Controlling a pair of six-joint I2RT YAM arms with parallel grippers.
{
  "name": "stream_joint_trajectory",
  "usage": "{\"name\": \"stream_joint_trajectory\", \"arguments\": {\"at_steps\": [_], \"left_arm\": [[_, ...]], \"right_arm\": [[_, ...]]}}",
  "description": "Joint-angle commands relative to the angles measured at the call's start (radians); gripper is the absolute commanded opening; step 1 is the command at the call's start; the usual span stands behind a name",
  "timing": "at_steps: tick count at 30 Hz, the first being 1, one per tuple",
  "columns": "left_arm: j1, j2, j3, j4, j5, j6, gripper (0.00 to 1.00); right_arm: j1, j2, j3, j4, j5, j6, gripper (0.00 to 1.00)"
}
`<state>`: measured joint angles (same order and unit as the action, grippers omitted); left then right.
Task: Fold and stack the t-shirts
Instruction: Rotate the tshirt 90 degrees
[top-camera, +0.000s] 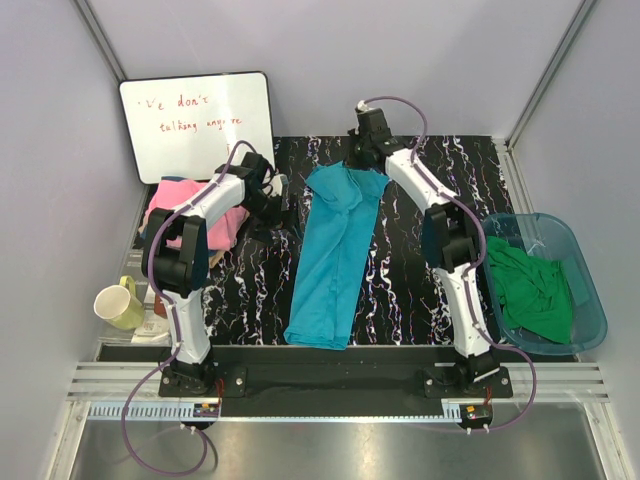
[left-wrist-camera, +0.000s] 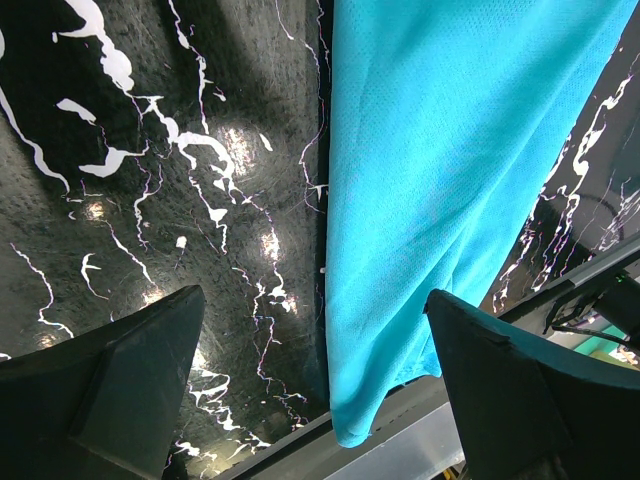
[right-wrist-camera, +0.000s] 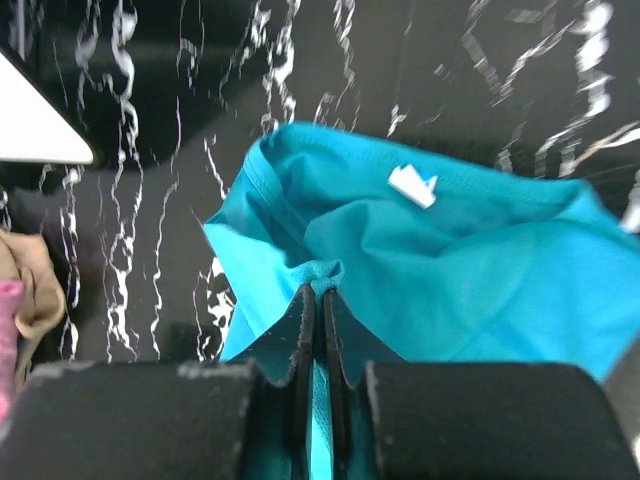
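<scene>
A teal-blue t-shirt (top-camera: 334, 255) lies stretched lengthwise down the middle of the black marbled mat (top-camera: 250, 290). My right gripper (top-camera: 358, 150) is shut on the shirt's far end near the collar; in the right wrist view the fingers (right-wrist-camera: 303, 330) pinch a fold of teal cloth (right-wrist-camera: 450, 270). My left gripper (top-camera: 275, 195) is open and empty, just left of the shirt; its view shows the shirt's edge (left-wrist-camera: 440, 180) between the spread fingers (left-wrist-camera: 120, 380). A pink t-shirt (top-camera: 205, 205) with tan cloth sits at the left. A green t-shirt lies in the tub.
A translucent blue plastic tub (top-camera: 590, 300) stands at the right. A whiteboard (top-camera: 195, 115) leans at the back left. A yellow-green mug (top-camera: 120, 303) stands at the left front. Metal rails (top-camera: 330, 380) run along the near edge.
</scene>
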<state>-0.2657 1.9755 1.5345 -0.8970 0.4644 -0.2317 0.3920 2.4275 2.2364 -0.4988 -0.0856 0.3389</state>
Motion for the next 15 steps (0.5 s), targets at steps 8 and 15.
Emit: {"name": "stream_joint_trajectory", "arguments": {"at_steps": [8,15], "left_arm": [[0.002,-0.03,0.013,0.004,0.029,0.015,0.99],[0.002,-0.021,0.018,0.004,0.031,0.017,0.99]], "right_arm": [[-0.071,-0.177,-0.22,0.026,0.193,0.061,0.02],[-0.094,-0.209,-0.346,0.029,0.23,0.121,0.0]]}}
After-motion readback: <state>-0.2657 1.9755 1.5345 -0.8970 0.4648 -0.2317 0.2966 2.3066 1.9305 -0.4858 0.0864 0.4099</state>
